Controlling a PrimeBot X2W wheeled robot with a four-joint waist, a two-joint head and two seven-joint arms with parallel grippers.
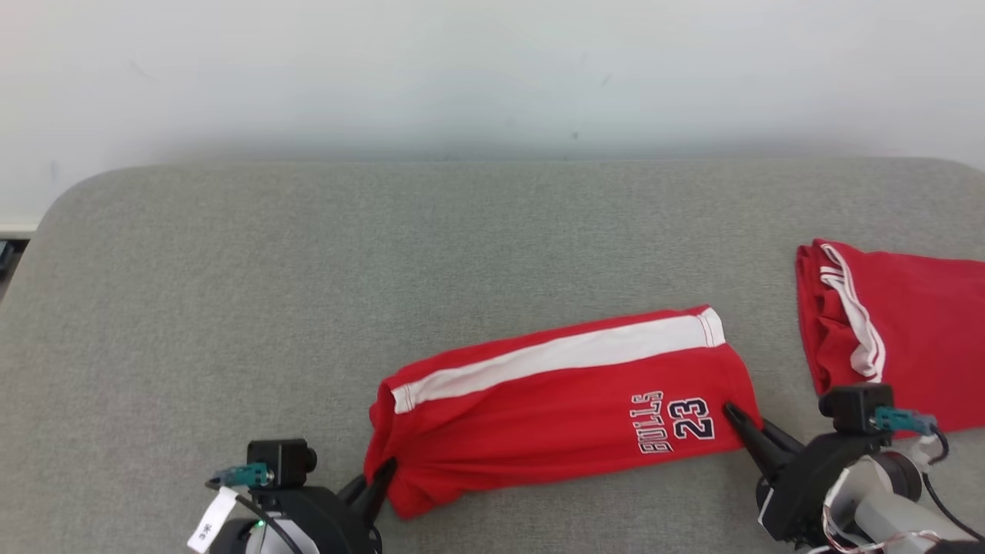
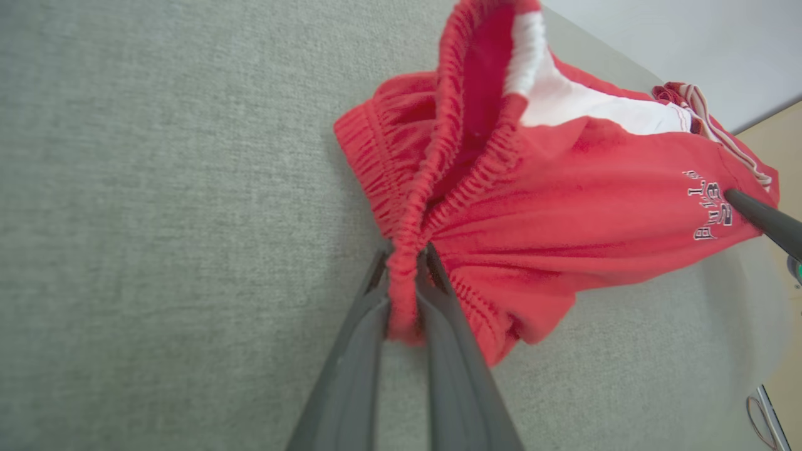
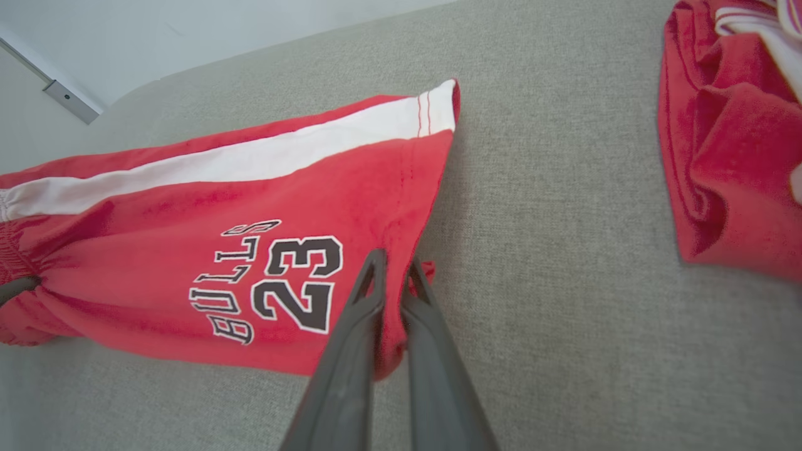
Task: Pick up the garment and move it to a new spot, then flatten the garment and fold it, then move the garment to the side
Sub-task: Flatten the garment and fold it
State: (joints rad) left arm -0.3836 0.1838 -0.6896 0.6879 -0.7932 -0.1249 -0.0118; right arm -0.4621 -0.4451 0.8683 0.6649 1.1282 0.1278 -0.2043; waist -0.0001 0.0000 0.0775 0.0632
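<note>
Red shorts (image 1: 562,400), folded lengthwise with the white stripe on top, lying on the grey cushion (image 1: 308,254) near its front edge, well apart from a second garment (image 1: 900,323) at the right. Pinched at the elastic waistband by the left gripper (image 2: 406,263), clenched tight on the bunched cloth. Pinched at the leg hem, just beside the "23", by the right gripper (image 3: 395,260), also clenched on cloth.

Could be a fold, the carry of the folded shorts or a small adjustment of them (hard to say which). To do it well: lift both ends together and at equal height, keep the cloth lightly stretched between the grippers to stop any sliding of the layers, move slowly, and lay down flat before letting go. Watch the crumpled waistband and smooth it afterwards if needed.
</note>
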